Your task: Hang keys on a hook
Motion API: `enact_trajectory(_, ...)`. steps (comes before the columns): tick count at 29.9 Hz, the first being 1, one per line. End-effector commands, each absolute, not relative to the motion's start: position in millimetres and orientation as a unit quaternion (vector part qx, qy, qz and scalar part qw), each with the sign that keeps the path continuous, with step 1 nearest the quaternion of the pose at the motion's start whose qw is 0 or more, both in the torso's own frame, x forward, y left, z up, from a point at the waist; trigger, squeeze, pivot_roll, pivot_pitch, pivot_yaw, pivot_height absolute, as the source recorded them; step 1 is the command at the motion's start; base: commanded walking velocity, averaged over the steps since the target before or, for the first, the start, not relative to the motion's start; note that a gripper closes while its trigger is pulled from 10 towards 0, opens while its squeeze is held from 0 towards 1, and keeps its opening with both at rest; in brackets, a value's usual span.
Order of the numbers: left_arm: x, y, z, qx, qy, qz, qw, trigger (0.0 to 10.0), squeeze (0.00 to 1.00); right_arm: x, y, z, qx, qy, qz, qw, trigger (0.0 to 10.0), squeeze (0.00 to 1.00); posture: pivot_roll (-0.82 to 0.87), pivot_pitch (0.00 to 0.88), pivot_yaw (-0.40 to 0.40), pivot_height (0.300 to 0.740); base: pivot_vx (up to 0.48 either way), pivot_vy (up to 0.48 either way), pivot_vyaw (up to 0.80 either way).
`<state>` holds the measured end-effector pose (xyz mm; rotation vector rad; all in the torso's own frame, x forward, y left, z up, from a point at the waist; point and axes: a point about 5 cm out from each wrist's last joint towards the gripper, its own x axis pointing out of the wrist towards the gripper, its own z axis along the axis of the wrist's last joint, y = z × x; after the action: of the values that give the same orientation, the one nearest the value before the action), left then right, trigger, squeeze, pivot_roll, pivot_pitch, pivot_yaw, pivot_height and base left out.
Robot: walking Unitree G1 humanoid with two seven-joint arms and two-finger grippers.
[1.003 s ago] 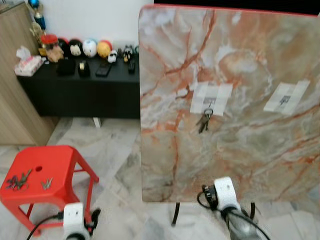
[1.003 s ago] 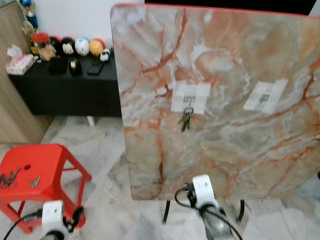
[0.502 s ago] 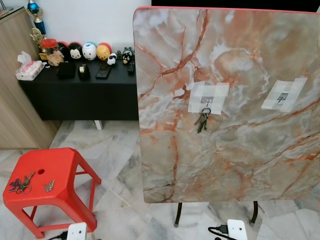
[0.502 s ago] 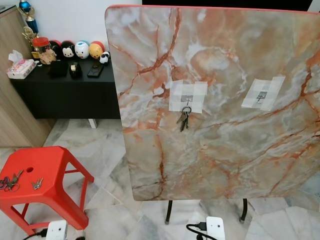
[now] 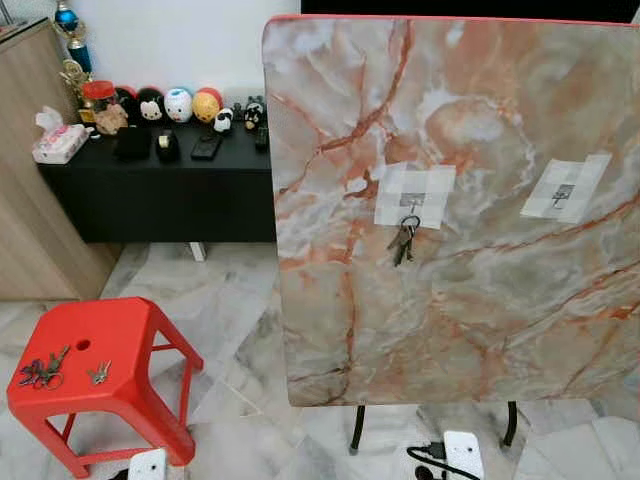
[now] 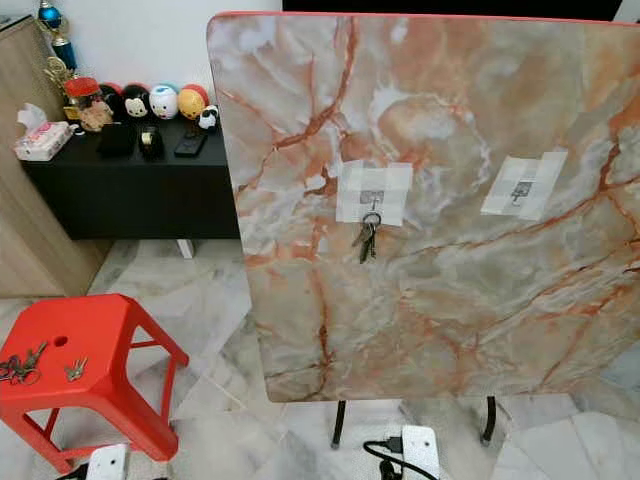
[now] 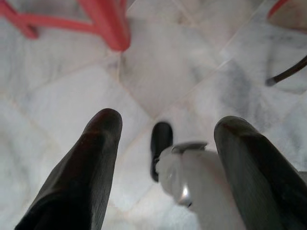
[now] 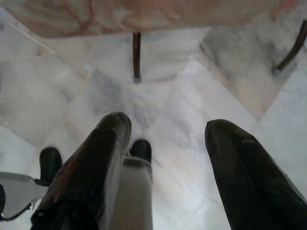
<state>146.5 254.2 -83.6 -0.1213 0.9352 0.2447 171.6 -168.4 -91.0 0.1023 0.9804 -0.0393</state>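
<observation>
So, from the left: two bunches of keys lie on the red stool [image 5: 100,345], a larger bunch [image 5: 40,370] near its left edge and a small pair of keys [image 5: 97,373] just beside it toward the middle. Neither is held. The left hand [image 7: 163,158] hangs low beside the stool's legs, its two black fingers [image 7: 91,163] spread wide with nothing between them, pointing at the marble floor [image 5: 225,300]. Reaching from this low position risks knocking the stool or brushing the keys off its smooth top, and flat keys on hard plastic look likely to skid away from closing fingers rather than lift.

Further right stands the upended marble table [image 5: 470,130], its top facing the robot like a wall. A taped hook [image 5: 413,200] near the middle already carries a set of hung keys [image 5: 403,240]. The free hook [image 5: 564,193] sits well to the right under its own tape patch. Both hooks look small, so a key ring could miss the tip and drop to the floor. Pushing on the board could also tilt it on its thin legs, or peel the tape.

The right hand [image 8: 168,153] hangs below the table's lower edge, fingers wide apart and empty, close to a table leg [image 8: 136,55] that a careless lift could catch
</observation>
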Motion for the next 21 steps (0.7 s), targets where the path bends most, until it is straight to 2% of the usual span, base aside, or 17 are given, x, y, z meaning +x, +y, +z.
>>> enact_trajectory(1, 131, 257, -89, -0.067, 0.477, 0.131, 0.867, 10.0, 0.00, 171, -170, -91, 0.043, 0.473, -0.021, 0.880, 10.0, 0.00, 0.02, 0.000, -0.053, 0.740, 0.000, 0.000, 0.00)
enact_trajectory(6, 126, 260, -90, -0.070, 0.485, 0.141, 0.860, 10.0, 0.00, 171, -178, -91, 0.047, 0.474, -0.046, 0.878, 10.0, 0.00, 0.01, 0.000, -0.052, 0.740, 0.000, 0.000, 0.00)
enact_trajectory(17, 125, 256, -92, -0.073, 0.491, 0.142, 0.857, 10.0, 0.00, 163, -181, -94, 0.008, 0.490, -0.036, 0.871, 10.0, 0.00, 0.01, 0.000, -0.039, 0.740, 0.000, 0.300, 0.00)
enact_trajectory(19, 127, 255, -92, -0.076, 0.489, 0.143, 0.857, 10.0, 0.00, 161, -183, -95, -0.013, 0.496, -0.035, 0.867, 10.0, 0.00, 0.00, 0.000, -0.037, 0.740, 0.000, 0.304, 0.58)
enact_trajectory(21, 128, 254, -92, -0.078, 0.486, 0.144, 0.859, 10.0, 0.00, 163, -184, -94, 0.007, 0.492, -0.042, 0.870, 10.0, 0.00, 0.00, 0.000, -0.039, 0.740, 0.000, 0.315, 0.33)
